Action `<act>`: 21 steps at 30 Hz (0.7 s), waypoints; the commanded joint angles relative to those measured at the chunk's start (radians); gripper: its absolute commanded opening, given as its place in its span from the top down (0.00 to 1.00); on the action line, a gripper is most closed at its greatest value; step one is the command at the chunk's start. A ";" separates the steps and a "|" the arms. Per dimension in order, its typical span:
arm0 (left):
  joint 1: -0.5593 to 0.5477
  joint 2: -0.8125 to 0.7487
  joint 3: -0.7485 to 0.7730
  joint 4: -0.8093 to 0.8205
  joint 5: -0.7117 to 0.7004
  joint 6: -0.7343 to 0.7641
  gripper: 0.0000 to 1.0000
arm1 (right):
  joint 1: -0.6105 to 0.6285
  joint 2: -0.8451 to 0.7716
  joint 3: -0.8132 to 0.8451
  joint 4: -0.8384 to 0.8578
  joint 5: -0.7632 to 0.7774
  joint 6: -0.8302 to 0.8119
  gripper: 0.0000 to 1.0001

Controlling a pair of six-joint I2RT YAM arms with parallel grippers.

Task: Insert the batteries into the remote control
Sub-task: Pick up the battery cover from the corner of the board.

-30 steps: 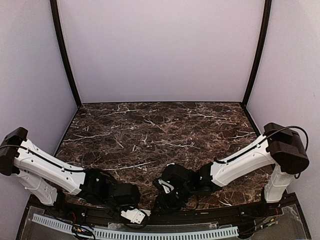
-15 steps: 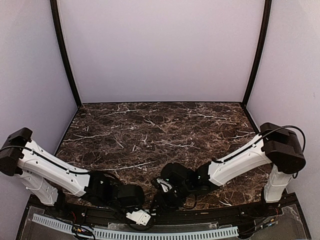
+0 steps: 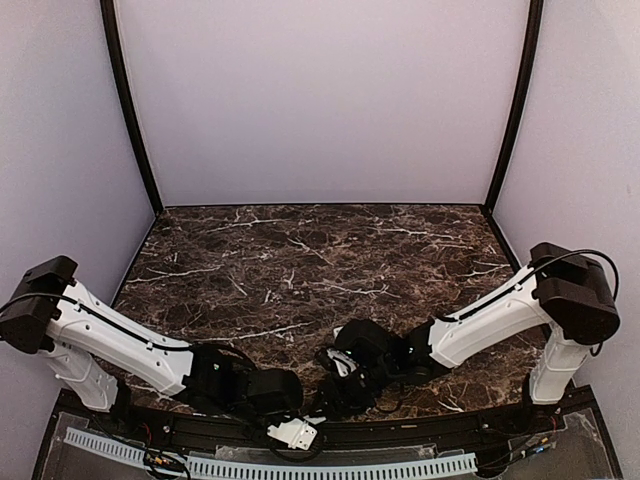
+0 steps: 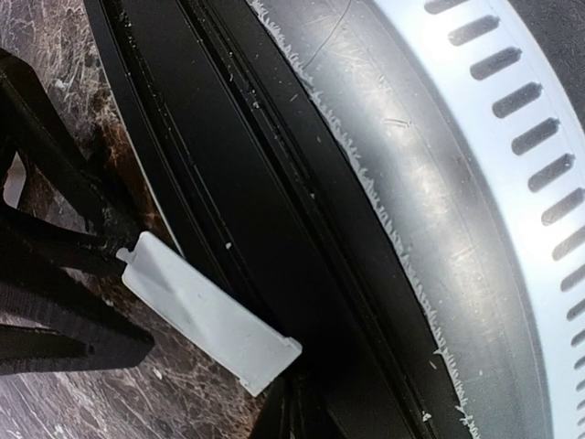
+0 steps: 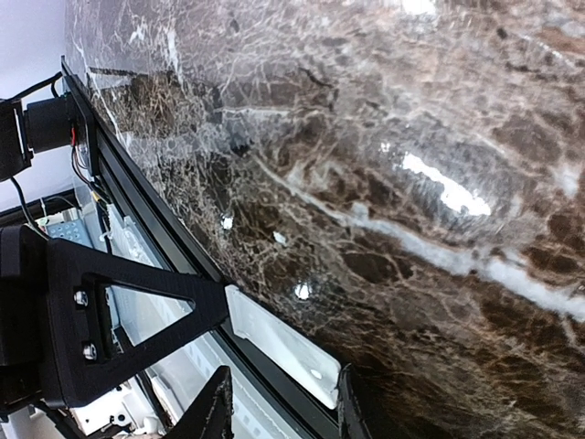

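Nearest, just beneath the left gripper (image 3: 290,428), run the slotted grey cable tray (image 4: 494,174) and the black rail (image 4: 228,174). A flat white tab (image 4: 206,315) juts from its finger over them. Whether that is a pad or a held part cannot be told, but this gripper is nearly closed. Just beside it, the right gripper (image 3: 342,372) crouches low over the counter (image 3: 300,260) edge, its jaws partly open. Both arms look to be at work. Beyond both grippers the counter shows neither the remote control nor the batteries; no view holds them.
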 commanded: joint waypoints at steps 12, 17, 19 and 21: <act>0.007 0.075 -0.035 0.067 -0.048 -0.030 0.99 | -0.018 0.020 -0.059 0.164 -0.066 0.039 0.81; 0.007 0.068 -0.031 0.059 -0.057 -0.044 0.99 | -0.023 0.003 -0.059 0.148 -0.050 0.024 0.90; 0.007 0.057 -0.033 0.057 -0.055 -0.051 0.99 | -0.027 -0.007 -0.059 0.135 -0.040 0.016 0.94; 0.007 0.045 -0.039 0.061 -0.052 -0.061 0.99 | -0.031 -0.015 -0.054 0.111 -0.029 0.005 0.99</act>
